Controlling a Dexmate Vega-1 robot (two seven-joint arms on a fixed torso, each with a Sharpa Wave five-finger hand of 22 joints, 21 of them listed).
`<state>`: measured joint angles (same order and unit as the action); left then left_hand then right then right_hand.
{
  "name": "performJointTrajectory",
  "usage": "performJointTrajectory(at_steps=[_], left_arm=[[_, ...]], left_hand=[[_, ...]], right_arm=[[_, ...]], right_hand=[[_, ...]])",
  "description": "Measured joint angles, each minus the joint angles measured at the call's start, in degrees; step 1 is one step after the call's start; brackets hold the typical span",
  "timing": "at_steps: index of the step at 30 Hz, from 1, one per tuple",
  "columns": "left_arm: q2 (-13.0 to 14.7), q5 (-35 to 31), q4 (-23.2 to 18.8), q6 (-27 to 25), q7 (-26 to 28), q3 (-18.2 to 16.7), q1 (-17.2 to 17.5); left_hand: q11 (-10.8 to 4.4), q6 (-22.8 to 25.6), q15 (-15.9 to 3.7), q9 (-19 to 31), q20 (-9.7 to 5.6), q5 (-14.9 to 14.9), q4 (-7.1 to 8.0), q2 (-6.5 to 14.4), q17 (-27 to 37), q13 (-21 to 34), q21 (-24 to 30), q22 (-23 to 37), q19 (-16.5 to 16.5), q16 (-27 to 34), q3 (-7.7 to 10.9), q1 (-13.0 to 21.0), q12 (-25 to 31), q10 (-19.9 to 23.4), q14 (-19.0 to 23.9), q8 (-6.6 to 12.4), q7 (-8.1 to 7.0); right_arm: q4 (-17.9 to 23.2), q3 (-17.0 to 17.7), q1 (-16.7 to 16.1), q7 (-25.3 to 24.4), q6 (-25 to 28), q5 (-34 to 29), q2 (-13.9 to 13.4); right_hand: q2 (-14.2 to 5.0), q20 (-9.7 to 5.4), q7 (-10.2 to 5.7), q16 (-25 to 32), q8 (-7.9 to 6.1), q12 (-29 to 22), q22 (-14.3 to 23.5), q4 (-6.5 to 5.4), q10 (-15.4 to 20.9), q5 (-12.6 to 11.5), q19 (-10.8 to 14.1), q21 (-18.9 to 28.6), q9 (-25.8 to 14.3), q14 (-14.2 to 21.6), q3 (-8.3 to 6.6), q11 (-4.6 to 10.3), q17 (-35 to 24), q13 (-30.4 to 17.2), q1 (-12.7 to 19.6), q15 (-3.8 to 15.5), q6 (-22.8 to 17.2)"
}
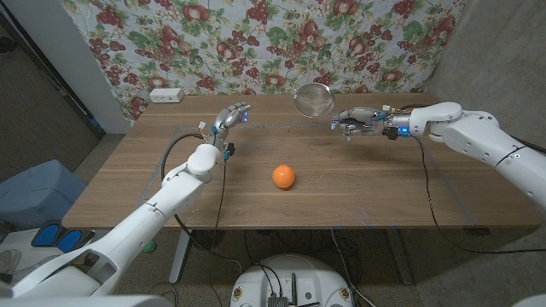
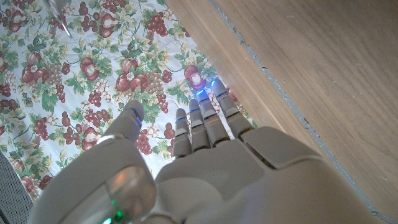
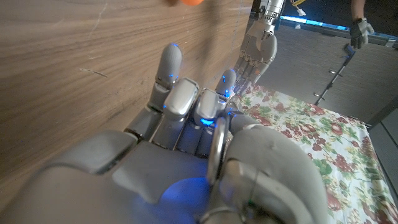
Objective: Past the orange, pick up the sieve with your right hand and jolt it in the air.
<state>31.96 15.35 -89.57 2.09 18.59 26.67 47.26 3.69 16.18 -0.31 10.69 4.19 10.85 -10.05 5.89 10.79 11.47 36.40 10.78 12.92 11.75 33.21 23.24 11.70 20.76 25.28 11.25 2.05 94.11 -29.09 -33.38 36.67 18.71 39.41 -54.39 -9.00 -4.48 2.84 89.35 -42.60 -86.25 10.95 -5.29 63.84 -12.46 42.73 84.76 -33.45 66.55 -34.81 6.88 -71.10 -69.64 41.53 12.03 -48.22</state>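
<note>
The orange (image 1: 284, 176) lies near the middle of the wooden table (image 1: 384, 192). Beyond it, over the table's far side, the round metal sieve (image 1: 314, 100) hangs in the air with its mesh bowl tilted up. My right hand (image 1: 356, 122) grips its handle from the right. In the right wrist view my right hand's (image 3: 186, 155) fingers curl around the thin metal handle (image 3: 217, 152), and a sliver of the orange (image 3: 186, 2) shows at the picture's edge. My left hand (image 1: 231, 118) is raised over the far left part of the table, fingers straight and apart, holding nothing (image 2: 205, 155).
A small white box (image 1: 166, 95) sits at the table's far left edge. A fruit-patterned cloth (image 1: 281, 43) hangs behind the table. Blue seat (image 1: 34, 192) stands left of the table. A person's gloved hand (image 3: 359, 31) shows in the right wrist view.
</note>
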Motion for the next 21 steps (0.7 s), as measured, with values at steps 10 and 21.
performJointTrajectory(at_steps=[10, 21], left_arm=[[0.0, -0.1, -0.3, -0.1, 0.2, 0.0, 0.1], [0.0, -0.2, -0.4, -0.3, 0.2, 0.0, 0.0]], left_hand=[[0.00, 0.0, 0.00, 0.0, 0.00, 0.0, 0.00, 0.0, 0.0, 0.0, 0.0, 0.0, 0.0, 0.0, 0.00, 0.0, 0.0, 0.0, 0.0, 0.00, 0.00], [0.00, 0.0, 0.00, 0.0, 0.00, 0.0, 0.00, 0.0, 0.0, 0.0, 0.0, 0.0, 0.0, 0.0, 0.00, 0.0, 0.0, 0.0, 0.0, 0.00, 0.00]], right_arm=[[1.1, -3.3, 3.6, 0.4, 6.1, -3.5, -0.8], [1.3, -4.9, 5.5, 1.0, 9.5, -5.6, -0.9]], right_hand=[[-0.28, 0.19, -0.01, 0.0, 0.00, 0.0, 0.0, -0.25, 0.0, 0.0, -0.2, 0.2, 0.0, 0.0, -0.24, 0.00, 0.0, 0.1, -0.3, 0.00, 0.0], [-0.28, 0.19, 0.03, 0.0, -0.21, 0.0, -0.3, -0.25, 0.0, 0.0, -0.2, 0.4, 0.2, 0.0, -0.24, 0.00, 0.0, 0.1, -0.3, 0.00, 0.0]])
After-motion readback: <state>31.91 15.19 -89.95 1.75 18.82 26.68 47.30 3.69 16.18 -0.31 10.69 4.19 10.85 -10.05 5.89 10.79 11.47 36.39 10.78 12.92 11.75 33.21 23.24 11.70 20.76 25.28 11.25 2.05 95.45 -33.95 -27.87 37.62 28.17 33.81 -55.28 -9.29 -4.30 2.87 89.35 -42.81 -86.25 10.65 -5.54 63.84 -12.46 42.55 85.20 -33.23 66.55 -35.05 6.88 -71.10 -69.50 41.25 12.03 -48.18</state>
